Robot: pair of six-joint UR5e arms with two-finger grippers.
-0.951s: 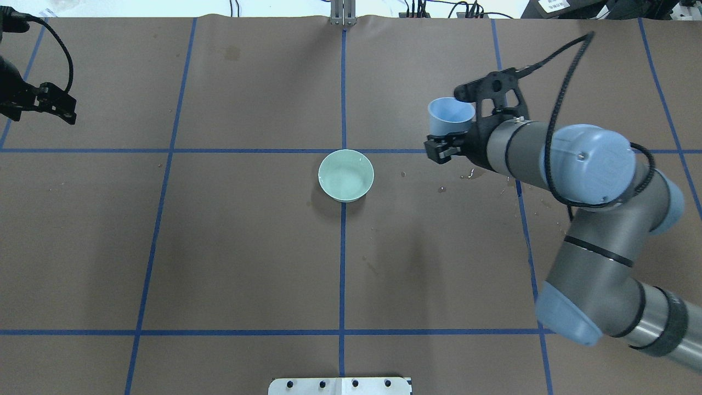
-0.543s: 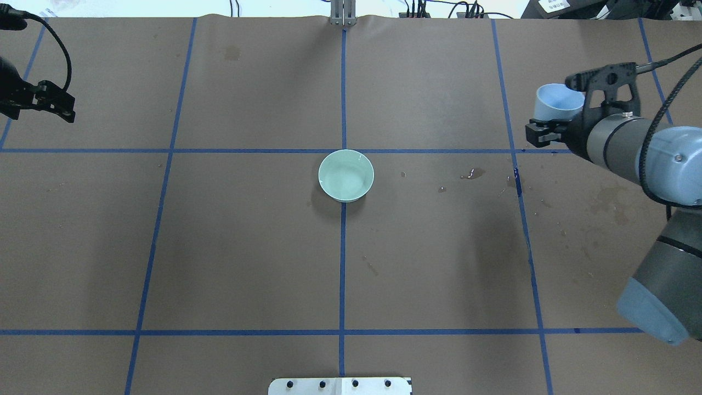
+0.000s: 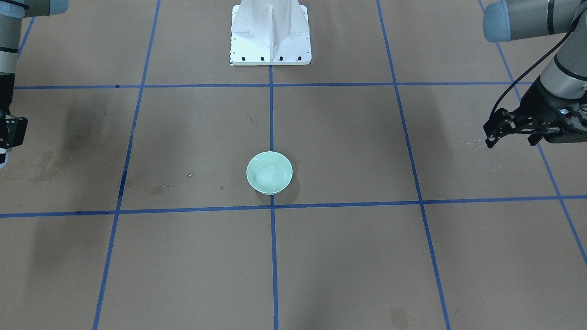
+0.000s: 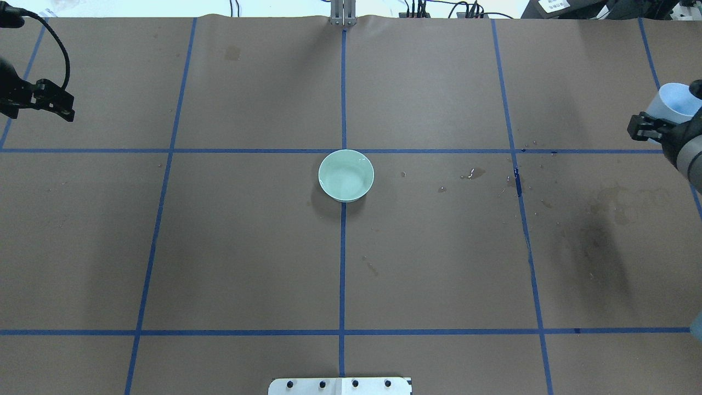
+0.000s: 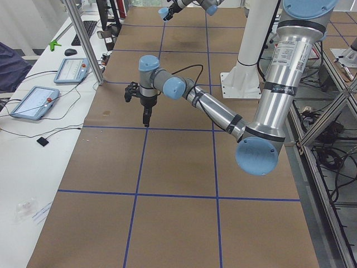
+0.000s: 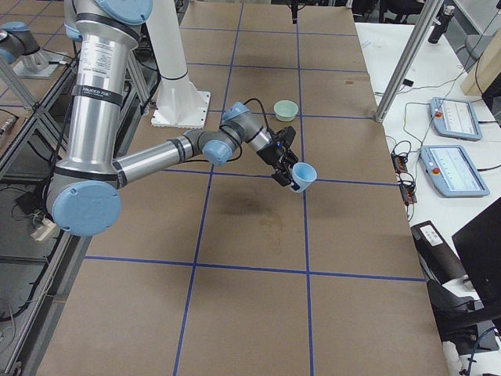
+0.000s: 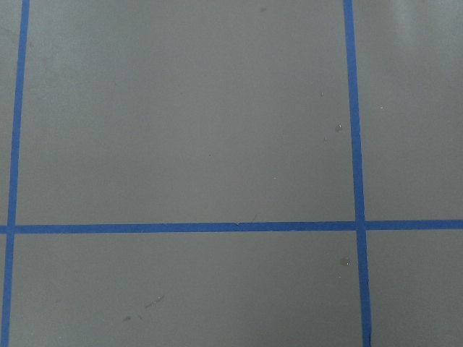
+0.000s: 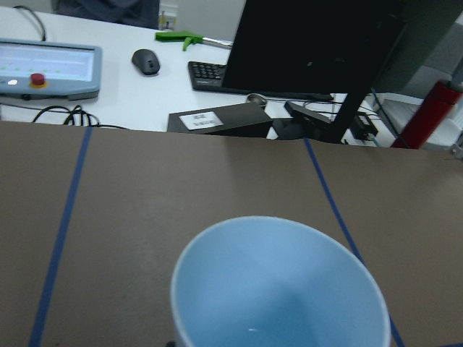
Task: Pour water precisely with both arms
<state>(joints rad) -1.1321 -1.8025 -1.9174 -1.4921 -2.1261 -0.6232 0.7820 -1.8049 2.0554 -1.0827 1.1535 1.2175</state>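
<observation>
My right gripper (image 4: 647, 127) is shut on a light blue cup (image 4: 675, 101) and holds it tilted above the table at the far right edge. The cup also shows in the exterior right view (image 6: 304, 174) and the right wrist view (image 8: 278, 289), where only a small glint lies at its bottom. A mint green bowl (image 4: 346, 175) stands at the table's centre; faint ripples of water (image 3: 268, 174) show inside it. No stream is visible. My left gripper (image 4: 55, 104) hangs empty at the far left, fingers apart, pointing down (image 5: 146, 118).
Wet spots and droplets (image 4: 471, 174) lie right of the bowl, with brownish stains (image 4: 609, 200) further right. Blue tape lines grid the brown cover. The white pedestal base (image 3: 270, 34) stands at the robot's edge. A keyboard and monitor (image 8: 311, 43) sit beyond the table.
My right arm has swung to the right with the blue cup, from right of the bowl to the table's right edge. The left gripper has barely shifted.
</observation>
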